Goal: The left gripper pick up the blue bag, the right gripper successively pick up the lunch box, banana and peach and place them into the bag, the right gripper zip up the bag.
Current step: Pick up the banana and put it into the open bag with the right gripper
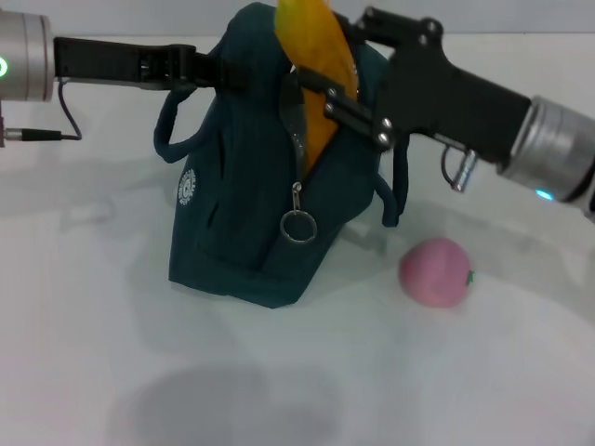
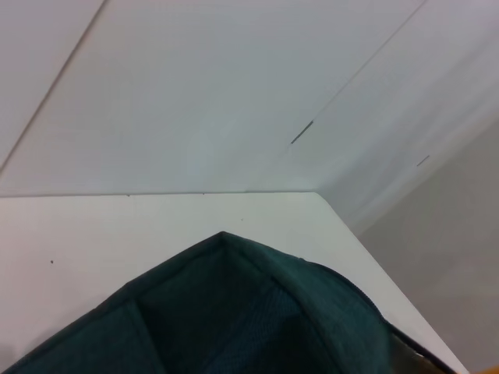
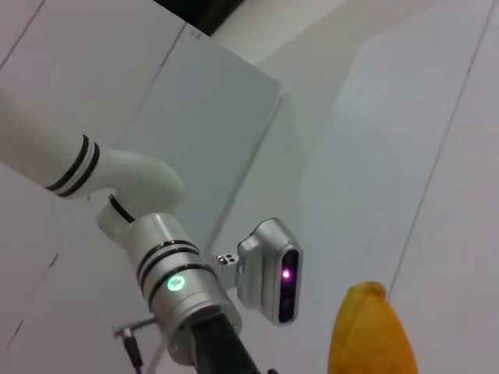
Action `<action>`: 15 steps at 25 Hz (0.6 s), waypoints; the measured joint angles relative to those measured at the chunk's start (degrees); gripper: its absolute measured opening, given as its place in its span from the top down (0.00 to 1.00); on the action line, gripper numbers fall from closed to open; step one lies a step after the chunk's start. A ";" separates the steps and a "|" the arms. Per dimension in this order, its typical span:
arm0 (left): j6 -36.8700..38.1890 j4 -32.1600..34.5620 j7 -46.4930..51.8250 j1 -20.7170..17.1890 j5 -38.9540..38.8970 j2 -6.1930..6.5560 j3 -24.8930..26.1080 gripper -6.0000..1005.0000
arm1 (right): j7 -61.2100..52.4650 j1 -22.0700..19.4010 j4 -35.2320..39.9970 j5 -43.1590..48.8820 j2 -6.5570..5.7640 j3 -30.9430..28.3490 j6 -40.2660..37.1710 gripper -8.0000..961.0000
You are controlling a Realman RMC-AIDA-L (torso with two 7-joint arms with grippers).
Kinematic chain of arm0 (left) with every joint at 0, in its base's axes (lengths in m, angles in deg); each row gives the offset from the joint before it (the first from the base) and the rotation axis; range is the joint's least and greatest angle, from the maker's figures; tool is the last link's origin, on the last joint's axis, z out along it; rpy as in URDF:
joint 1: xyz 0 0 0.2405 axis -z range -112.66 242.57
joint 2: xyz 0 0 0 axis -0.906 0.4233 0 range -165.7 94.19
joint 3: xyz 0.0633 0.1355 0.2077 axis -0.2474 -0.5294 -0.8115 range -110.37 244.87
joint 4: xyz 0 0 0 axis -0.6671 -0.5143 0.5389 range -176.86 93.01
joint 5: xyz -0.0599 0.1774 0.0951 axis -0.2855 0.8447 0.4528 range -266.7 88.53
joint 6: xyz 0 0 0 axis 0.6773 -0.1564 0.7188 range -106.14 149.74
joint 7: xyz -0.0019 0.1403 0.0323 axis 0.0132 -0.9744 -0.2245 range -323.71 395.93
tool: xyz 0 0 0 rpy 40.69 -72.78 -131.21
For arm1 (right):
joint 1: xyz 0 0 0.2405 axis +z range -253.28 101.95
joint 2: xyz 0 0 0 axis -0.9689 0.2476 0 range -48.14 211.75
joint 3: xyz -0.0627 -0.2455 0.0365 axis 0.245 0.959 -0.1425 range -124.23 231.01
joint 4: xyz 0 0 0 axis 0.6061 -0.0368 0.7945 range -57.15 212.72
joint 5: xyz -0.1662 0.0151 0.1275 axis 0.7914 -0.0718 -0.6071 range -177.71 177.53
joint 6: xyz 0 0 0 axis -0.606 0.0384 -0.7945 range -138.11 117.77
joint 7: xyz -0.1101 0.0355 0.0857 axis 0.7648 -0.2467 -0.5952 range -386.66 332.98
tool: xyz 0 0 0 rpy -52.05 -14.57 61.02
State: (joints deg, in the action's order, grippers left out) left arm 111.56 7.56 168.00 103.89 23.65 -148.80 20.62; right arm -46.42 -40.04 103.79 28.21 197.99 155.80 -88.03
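- On the white worktop (image 1: 93, 353) stands the blue bag (image 1: 251, 214); the left end effector (image 1: 209, 70) seemingly pinches its top edge.
- Right end effector (image 1: 325, 93) pinches the banana (image 1: 321, 46), half inside the bag's mouth.
- Peach (image 1: 434, 271) lies beside the bag.

surface (image 1: 279, 390): white, matte, soft grey shadows near its front edge | far corner of the surface (image 2: 316, 195) shows in the left wrist view | wall (image 2: 203, 93): pale panels with thin seams | floor (image 2: 460, 257): grey, beside the corner | light: even, diffuse
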 joint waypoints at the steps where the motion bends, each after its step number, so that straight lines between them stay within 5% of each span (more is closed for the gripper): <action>1: -0.01 0.00 -0.01 -0.02 0.00 0.00 0.01 0.95 | 0.00 0.00 0.00 0.00 0.00 0.00 0.00 0.54; 15: 0.08 0.00 -0.27 -0.46 0.00 -0.14 0.09 0.95 | -25.03 -0.77 -0.86 -0.99 0.00 1.00 8.15 0.54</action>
State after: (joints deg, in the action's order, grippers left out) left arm 111.64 7.56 167.73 103.43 23.66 -148.94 20.70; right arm -71.45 -40.80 102.94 27.22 197.99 156.80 -79.88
